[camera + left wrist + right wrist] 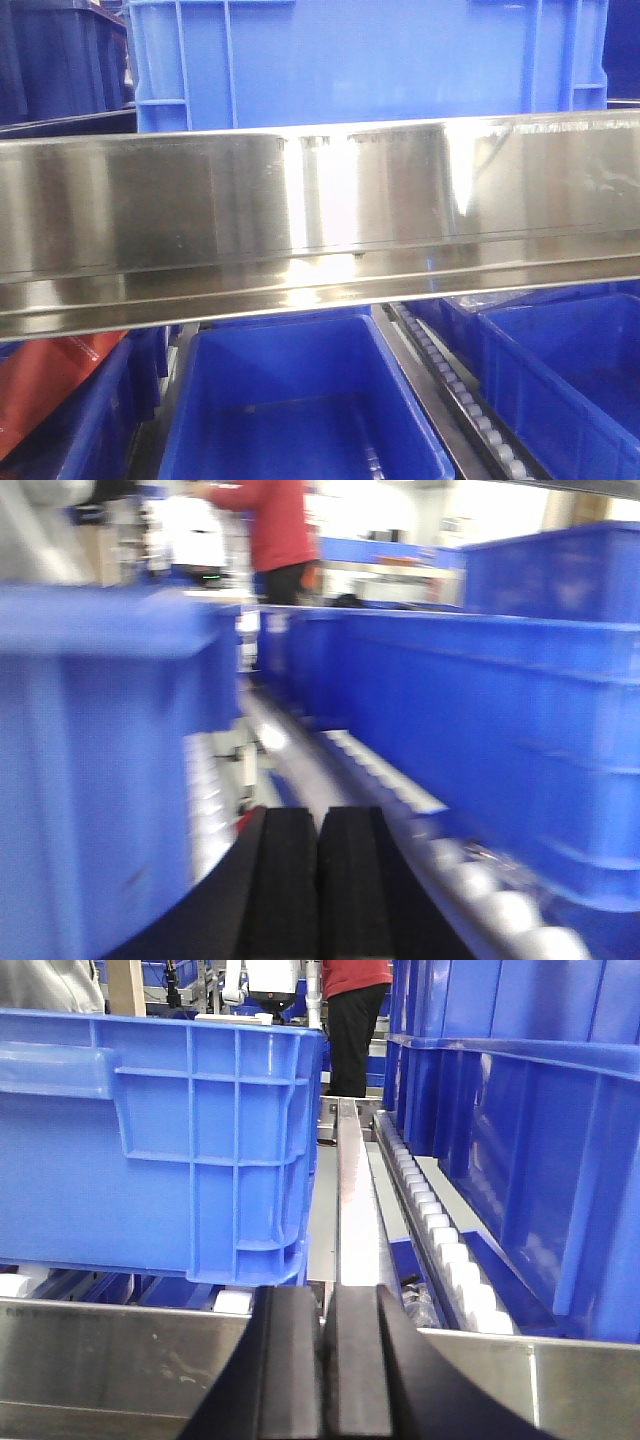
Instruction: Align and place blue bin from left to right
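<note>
The blue bin [160,1140] is seen resting on the roller lane [440,1245], left of the steel divider rail [352,1200]; no grasp is yet made. Both the left gripper [318,880] and right gripper [325,1370] are held closed on nothing. An approach step is judged; next, jaws must be opened and the bin's rim reached.

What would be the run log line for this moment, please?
left gripper: shut, empty | right gripper: shut, empty | blue plastic bin: on rollers, untouched | steel rail
</note>
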